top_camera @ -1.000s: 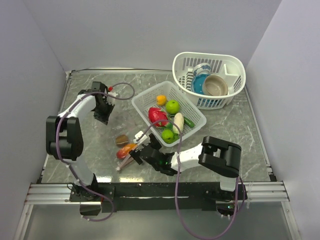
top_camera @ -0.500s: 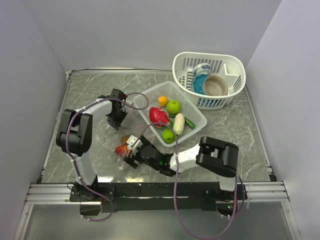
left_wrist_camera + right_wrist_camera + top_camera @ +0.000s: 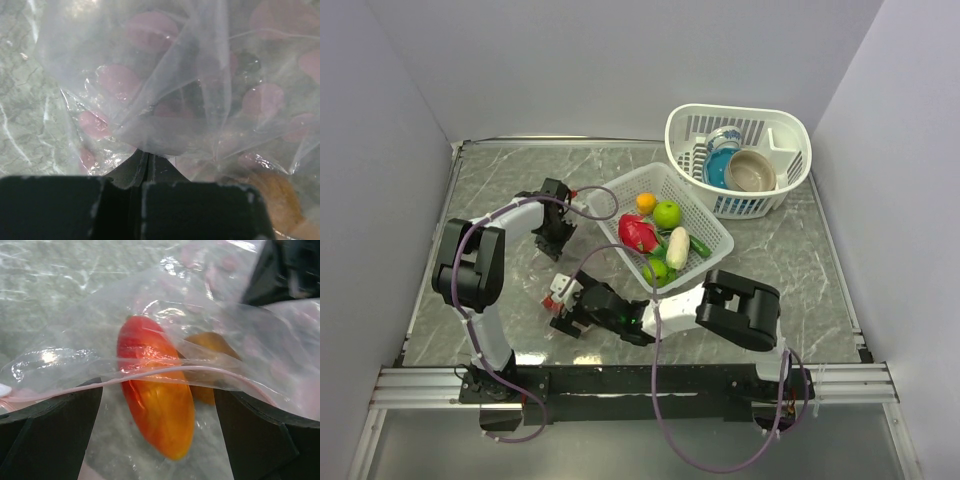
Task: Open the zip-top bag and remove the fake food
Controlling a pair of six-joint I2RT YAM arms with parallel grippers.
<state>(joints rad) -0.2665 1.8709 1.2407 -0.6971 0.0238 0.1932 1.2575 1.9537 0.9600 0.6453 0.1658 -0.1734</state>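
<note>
The clear plastic zip-top bag (image 3: 165,75) is clenched by the left gripper (image 3: 145,156). The right gripper (image 3: 157,392), at 6 o'clock, is released. The thin film could be torn by tugging.

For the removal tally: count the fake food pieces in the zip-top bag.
2. A red-orange piece in the zip-top bag, nearest the right wrist camera; an orange piece just behind it. Folds may hide more.

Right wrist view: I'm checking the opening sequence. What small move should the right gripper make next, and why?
Probably close the right gripper on the pink zip strip: its jaws stand open astride the zip-top bag, the fake food lies inside, and the left gripper pinches its film.
</note>
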